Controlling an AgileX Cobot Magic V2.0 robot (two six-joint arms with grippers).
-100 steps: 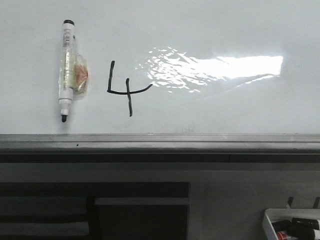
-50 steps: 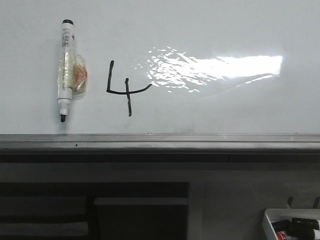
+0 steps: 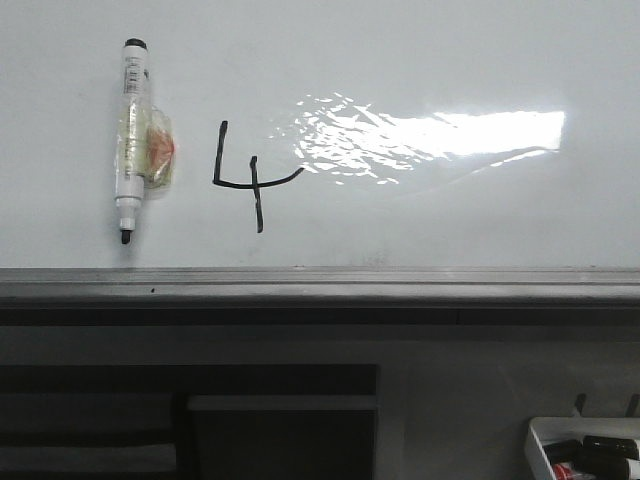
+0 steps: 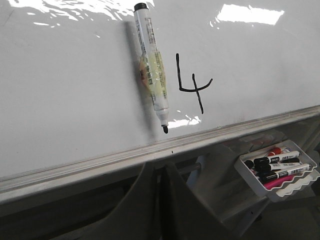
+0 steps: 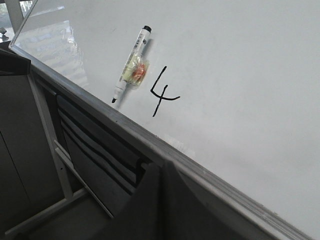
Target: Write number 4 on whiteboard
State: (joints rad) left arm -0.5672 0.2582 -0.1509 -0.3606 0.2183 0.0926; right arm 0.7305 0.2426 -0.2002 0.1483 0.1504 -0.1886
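A black hand-drawn number 4 point(image 3: 250, 178) stands on the glossy whiteboard point(image 3: 430, 60), also seen in the left wrist view point(image 4: 192, 85) and right wrist view point(image 5: 161, 93). A white marker point(image 3: 131, 135) with a black tip lies on the board left of the 4, tape wrapped round its middle; it shows in the wrist views too point(image 4: 151, 65) point(image 5: 131, 65). My left gripper point(image 4: 159, 167) is shut and empty, below the board's grey rail point(image 4: 150, 150). My right gripper point(image 5: 161, 167) is shut and empty, also below the rail point(image 5: 200, 165). Neither gripper shows in the front view.
A bright glare patch point(image 3: 440, 135) lies right of the 4. A small white tray point(image 4: 277, 167) with several markers sits below the rail at the right, also in the front view point(image 3: 585, 455). Dark shelf slats point(image 3: 190, 420) lie under the board.
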